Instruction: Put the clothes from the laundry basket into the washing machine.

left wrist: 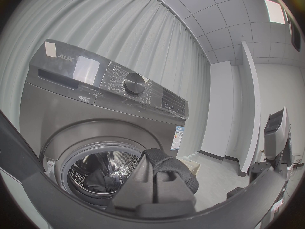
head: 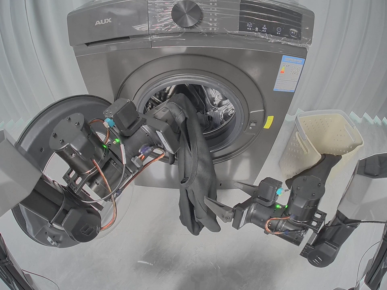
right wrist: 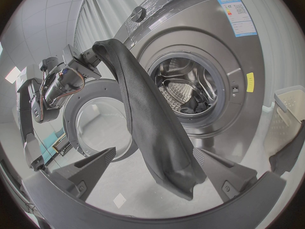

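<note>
Head view: the left end effector (head: 174,110), pinching a dark garment (head: 197,162), holds it at the washing machine (head: 193,61) drum mouth; the hem hangs just beside the spread right end effector (head: 231,198). Left wrist view: fabric bunched over the clamped fingers (left wrist: 139,182). Right wrist view: the garment dangles between splayed fingers (right wrist: 92,166), laundry basket (right wrist: 290,112) beside the machine.

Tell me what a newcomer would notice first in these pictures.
A long black garment dangles from the shut left gripper right in front of the washing machine's open drum, its round door swung out to the robot's left. Low down, the right gripper sits open by the garment's lower end. To the right, a cream laundry basket stands beside the machine with a dark cloth over its rim.
</note>
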You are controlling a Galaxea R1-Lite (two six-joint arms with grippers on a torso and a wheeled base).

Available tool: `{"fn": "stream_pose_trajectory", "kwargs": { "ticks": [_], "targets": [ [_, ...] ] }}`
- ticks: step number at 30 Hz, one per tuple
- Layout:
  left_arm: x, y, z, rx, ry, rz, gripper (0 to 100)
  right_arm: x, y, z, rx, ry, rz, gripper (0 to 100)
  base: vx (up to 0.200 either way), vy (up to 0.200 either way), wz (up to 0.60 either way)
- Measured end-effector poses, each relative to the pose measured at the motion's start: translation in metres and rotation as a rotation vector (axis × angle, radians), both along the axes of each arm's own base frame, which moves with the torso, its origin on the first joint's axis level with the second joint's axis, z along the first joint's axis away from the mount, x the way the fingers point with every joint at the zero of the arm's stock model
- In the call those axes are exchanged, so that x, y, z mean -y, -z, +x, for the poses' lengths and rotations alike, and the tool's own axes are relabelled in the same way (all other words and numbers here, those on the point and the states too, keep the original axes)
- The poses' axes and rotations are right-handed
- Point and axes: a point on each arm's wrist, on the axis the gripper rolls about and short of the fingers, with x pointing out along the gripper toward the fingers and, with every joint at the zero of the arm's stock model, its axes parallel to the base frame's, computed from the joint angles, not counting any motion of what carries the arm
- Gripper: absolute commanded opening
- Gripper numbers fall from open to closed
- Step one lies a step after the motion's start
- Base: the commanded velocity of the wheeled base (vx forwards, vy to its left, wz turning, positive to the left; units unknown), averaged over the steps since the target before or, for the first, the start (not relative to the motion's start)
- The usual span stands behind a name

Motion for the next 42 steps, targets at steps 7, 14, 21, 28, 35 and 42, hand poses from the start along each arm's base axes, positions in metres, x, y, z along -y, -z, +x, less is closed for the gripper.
{"fn": "stream_pose_trajectory", "kwargs": {
  "ticks": [7,14,21,28,35,42],
  "targets": [
    [0.001,-0.002,-0.001,0.008,0.006,-0.005,0,-0.018,0.018,0.032,0.006,-0.020,0.013,100,0.000,0.000,0.00],
    [0.008,-0.002,-0.006,0.010,0.029,-0.007,0,-0.031,0.039,0.048,-0.002,-0.057,0.016,100,0.000,0.000,0.00],
    [0.009,-0.001,-0.006,0.005,0.033,-0.005,0,-0.027,0.052,0.049,-0.029,-0.051,-0.005,100,0.000,0.000,0.00],
    [0.009,0.003,-0.004,-0.003,0.027,0.001,0,-0.007,0.054,0.043,-0.067,-0.042,-0.034,100,0.000,0.000,0.00],
    [0.010,0.004,-0.003,-0.006,0.027,0.004,0,0.001,0.048,0.058,-0.035,-0.002,-0.020,100,0.000,0.000,0.00],
    [0.011,0.005,-0.003,-0.007,0.035,0.005,0,-0.012,0.063,0.075,-0.019,-0.006,-0.021,100,0.000,0.000,0.00]
  ]
}}
